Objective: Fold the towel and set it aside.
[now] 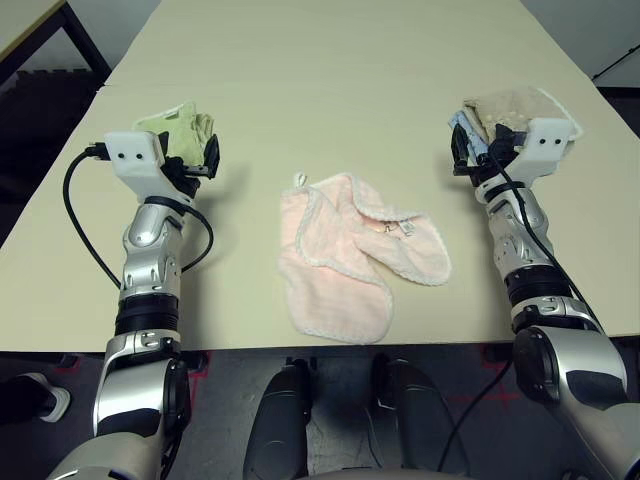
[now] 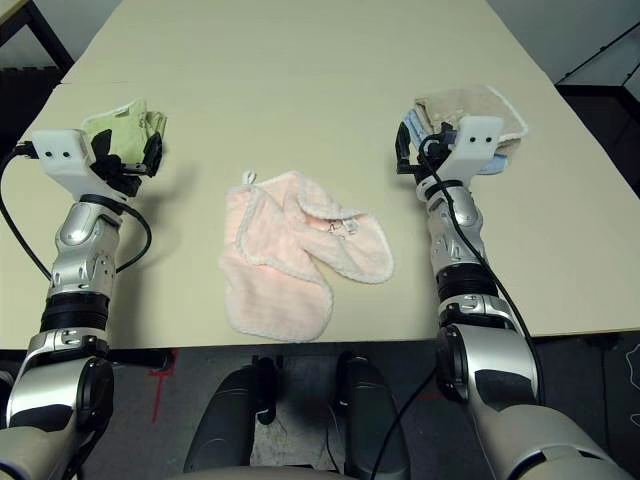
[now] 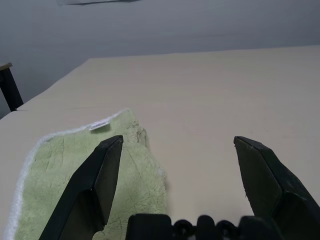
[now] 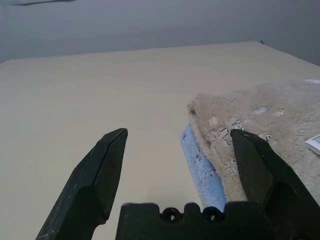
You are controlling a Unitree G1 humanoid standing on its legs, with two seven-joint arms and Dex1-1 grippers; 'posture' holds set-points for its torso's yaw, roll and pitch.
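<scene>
Pink terry towel point(image 1: 350, 262) lies rumpled at the near middle of the surface point(image 1: 330, 90), between both wide-open, empty end effectors. Left end effector point(image 3: 175, 165) hovers over the green towel point(image 1: 178, 128), right end effector point(image 4: 180, 160) over the beige towel point(image 4: 260, 120), so a careless grab could probably snag those instead.

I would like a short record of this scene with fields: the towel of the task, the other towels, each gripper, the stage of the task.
towel: pink towel, crumpled, at the near middle of the table
other towels: green towel far left; beige towel on blue towel far right
left gripper: open, empty, above the green towel
right gripper: open, empty, by the beige towel
stage: folding not yet begun
</scene>
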